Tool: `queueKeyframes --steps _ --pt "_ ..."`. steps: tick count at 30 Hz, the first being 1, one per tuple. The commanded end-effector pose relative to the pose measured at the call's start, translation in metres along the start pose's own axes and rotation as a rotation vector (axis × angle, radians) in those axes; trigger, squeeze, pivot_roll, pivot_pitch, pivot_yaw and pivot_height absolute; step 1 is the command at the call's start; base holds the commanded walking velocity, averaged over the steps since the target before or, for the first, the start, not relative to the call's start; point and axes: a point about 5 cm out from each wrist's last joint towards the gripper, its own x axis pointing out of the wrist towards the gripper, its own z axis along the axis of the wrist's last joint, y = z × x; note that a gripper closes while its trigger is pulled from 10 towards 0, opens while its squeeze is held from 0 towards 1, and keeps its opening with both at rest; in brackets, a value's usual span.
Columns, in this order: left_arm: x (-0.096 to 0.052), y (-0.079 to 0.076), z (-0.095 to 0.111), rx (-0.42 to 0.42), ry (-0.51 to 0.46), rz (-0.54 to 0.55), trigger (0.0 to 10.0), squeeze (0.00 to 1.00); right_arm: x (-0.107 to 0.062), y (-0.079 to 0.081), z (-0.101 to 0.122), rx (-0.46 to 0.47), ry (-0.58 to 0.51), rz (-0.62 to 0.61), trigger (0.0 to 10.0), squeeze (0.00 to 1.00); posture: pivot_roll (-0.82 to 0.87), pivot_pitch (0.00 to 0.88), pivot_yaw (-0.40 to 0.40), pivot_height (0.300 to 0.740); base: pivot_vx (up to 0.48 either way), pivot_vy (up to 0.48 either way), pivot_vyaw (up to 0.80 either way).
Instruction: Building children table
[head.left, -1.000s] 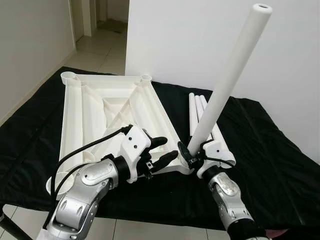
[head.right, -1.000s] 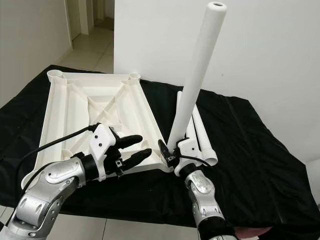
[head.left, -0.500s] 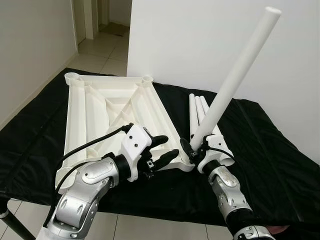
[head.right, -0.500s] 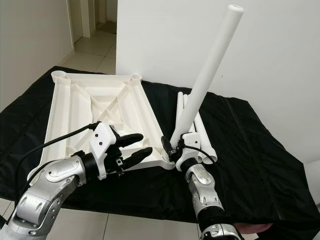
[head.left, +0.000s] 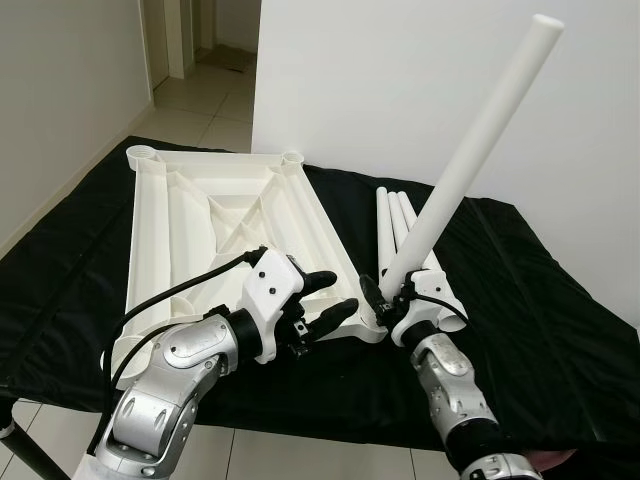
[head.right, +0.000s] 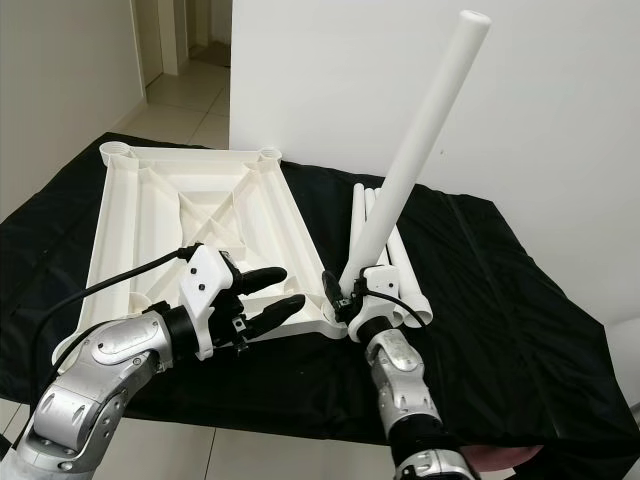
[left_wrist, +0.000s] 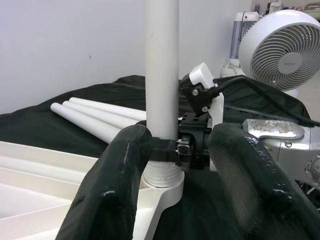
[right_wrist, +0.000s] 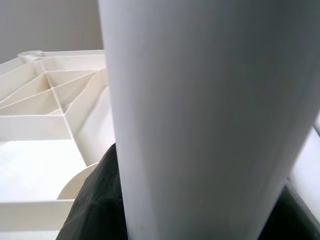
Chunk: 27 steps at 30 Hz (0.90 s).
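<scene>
Bench: a bench (head.left: 560, 330) draped in black cloth carried all the parts, with white walls behind and beside it.
Tabletop: the white plastic tabletop (head.left: 200, 225) lay upside down on the left half of the cloth, its ribbed underside facing up and round leg sockets at its corners.
Held leg: a long white leg tube (head.left: 470, 160) stood with its lower end at the tabletop's near right corner socket (left_wrist: 162, 182), leaning up and to the right toward the wall.
Spare legs: three more white tubes (head.left: 398, 225) lay side by side on the cloth just right of the tabletop, behind the held leg.
Left pincer: the left pincer (head.left: 325, 300) lay low over the tabletop's near edge, just left of the corner socket, its two black fingers (left_wrist: 117, 175) spread apart and gripping nothing; its wrist view looked between them at the foot of the leg.
Right pincer: the right pincer (head.right: 345, 300) was clamped around the leg tube just above the socket, fingers closed on it.
Fan: a white fan (left_wrist: 282, 47) stood beyond the bench in the left wrist view.
</scene>
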Motion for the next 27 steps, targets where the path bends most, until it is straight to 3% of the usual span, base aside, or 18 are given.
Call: queueKeyframes --steps 1,3,16,27 --pt "0.002 -0.001 0.002 -0.001 -0.010 0.048 10.0 0.00 -0.035 -0.024 -0.056 0.032 0.281 -0.165 10.0 0.00 0.03 0.000 -0.115 0.740 0.000 0.000 0.00" --pt "0.002 -0.002 0.002 -0.003 -0.011 0.044 10.0 0.00 -0.031 -0.026 -0.051 0.030 0.261 -0.291 10.0 0.00 0.03 0.000 -0.115 0.740 0.000 0.000 0.00" --pt "0.003 -0.005 0.002 -0.006 -0.013 0.037 10.0 0.00 -0.022 -0.016 -0.037 -0.005 0.195 -0.485 10.0 0.00 0.04 0.000 -0.128 0.740 0.000 0.000 0.00" --pt "0.004 -0.009 0.000 -0.012 -0.010 0.024 10.0 0.00 -0.024 -0.026 -0.034 0.051 0.188 -0.634 10.0 0.00 0.04 0.000 -0.132 0.740 0.000 0.000 0.00"
